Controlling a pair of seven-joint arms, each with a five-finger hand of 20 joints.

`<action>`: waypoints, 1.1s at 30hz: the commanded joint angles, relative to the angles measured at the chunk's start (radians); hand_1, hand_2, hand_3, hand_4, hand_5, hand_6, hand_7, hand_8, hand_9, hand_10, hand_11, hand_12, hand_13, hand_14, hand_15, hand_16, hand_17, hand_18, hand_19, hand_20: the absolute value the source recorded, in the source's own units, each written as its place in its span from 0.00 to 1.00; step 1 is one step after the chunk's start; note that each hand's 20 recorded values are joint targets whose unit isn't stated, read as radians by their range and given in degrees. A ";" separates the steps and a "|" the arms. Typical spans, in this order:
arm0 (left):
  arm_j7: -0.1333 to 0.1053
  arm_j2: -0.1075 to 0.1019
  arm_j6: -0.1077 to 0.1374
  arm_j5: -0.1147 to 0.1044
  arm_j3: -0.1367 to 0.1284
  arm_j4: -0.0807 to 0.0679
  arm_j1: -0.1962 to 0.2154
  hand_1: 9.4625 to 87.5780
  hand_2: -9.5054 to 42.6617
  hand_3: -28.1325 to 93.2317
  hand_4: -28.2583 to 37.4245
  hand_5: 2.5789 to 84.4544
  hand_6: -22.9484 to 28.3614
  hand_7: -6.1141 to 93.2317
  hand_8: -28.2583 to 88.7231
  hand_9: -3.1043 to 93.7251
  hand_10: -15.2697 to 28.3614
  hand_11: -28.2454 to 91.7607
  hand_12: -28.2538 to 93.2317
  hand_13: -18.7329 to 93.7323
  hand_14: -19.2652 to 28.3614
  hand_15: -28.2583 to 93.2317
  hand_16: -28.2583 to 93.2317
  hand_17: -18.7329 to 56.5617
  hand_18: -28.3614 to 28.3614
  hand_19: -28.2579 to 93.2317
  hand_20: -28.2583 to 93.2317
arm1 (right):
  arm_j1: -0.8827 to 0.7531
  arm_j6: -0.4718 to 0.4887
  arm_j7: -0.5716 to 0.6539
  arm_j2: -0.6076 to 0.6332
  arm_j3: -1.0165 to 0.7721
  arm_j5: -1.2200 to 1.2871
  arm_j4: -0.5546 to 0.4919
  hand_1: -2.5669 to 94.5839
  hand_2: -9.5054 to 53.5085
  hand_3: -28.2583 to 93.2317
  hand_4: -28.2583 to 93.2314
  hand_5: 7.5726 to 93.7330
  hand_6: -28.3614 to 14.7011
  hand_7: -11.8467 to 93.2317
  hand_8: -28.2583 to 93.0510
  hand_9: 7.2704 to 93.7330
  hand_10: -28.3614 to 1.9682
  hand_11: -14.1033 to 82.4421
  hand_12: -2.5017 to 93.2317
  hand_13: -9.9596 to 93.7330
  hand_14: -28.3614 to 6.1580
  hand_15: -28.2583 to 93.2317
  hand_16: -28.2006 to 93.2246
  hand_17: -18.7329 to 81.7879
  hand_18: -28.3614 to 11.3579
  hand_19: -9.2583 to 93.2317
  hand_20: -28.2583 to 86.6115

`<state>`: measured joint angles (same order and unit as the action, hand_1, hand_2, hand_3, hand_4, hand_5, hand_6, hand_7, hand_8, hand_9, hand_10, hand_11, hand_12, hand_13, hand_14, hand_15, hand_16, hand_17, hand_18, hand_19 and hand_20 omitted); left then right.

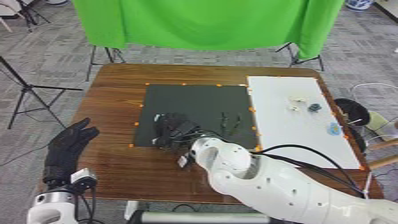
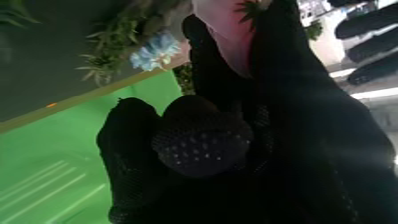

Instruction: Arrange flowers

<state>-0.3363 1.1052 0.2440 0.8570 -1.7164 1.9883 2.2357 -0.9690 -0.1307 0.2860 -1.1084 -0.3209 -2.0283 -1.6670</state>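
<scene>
I count one bench (image 1: 114, 100) and, on it, one black mat (image 1: 200, 97). Two thin sprigs (image 1: 224, 121) lie on the mat. Right of the mat I find one white board (image 1: 284, 132), with one dark blue-grey piece (image 1: 314, 107), one light blue piece (image 1: 334, 129) and several pale bits (image 1: 295, 108), too small for me to number surely. Beyond the mat hangs one green cloth (image 1: 213, 22). From my wrist I see one pink piece (image 2: 233, 30), one pale blue flower (image 2: 155, 50), and green leaves (image 2: 111, 42) too overlapped to count.
</scene>
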 commanded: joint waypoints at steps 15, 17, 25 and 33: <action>0.008 -0.022 -0.022 -0.004 0.011 -0.011 -0.013 0.18 0.00 0.84 0.03 0.59 0.45 0.25 0.17 0.57 0.64 0.42 0.35 0.53 0.73 0.40 0.23 0.35 0.69 0.31 0.39 | 0.116 0.019 0.008 0.175 0.025 0.008 -0.033 0.65 0.00 0.76 0.05 0.82 0.76 0.35 0.22 0.93 0.66 0.17 0.31 1.00 0.80 0.75 0.46 0.85 0.41 1.00 0.75; 0.003 -0.021 -0.019 -0.005 0.010 -0.012 -0.012 0.18 0.00 0.84 0.04 0.59 0.45 0.25 0.17 0.57 0.64 0.42 0.35 0.53 0.73 0.40 0.23 0.35 0.69 0.31 0.39 | 0.116 0.016 0.012 0.179 0.021 0.026 -0.045 0.65 0.00 0.76 0.05 0.82 0.76 0.35 0.22 0.93 0.66 0.17 0.31 1.00 0.80 0.75 0.46 0.85 0.41 1.00 0.75; 0.009 -0.025 -0.019 -0.003 0.014 -0.013 -0.023 0.18 0.00 0.84 0.04 0.59 0.45 0.25 0.17 0.57 0.64 0.42 0.35 0.53 0.73 0.40 0.23 0.35 0.69 0.31 0.39 | 0.144 -0.025 -0.008 0.142 0.022 0.034 -0.058 0.65 0.00 0.76 0.06 0.81 0.76 0.35 0.22 0.93 0.67 0.17 0.31 1.00 0.80 0.75 0.46 0.85 0.40 1.00 0.76; 0.002 -0.033 -0.016 -0.002 0.015 -0.012 -0.027 0.18 0.00 0.84 0.03 0.59 0.44 0.25 0.17 0.57 0.63 0.42 0.35 0.53 0.73 0.40 0.23 0.35 0.69 0.31 0.39 | 0.235 -0.071 -0.007 0.051 0.047 0.019 0.014 0.64 0.00 0.76 0.05 0.82 0.76 0.35 0.22 0.94 0.67 0.17 0.31 1.00 0.80 0.75 0.46 0.85 0.40 1.00 0.76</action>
<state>-0.3338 1.0798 0.2348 0.8570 -1.7033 1.9773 2.2081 -0.8245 -0.1580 0.2855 -0.9661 -0.2742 -1.9885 -1.7062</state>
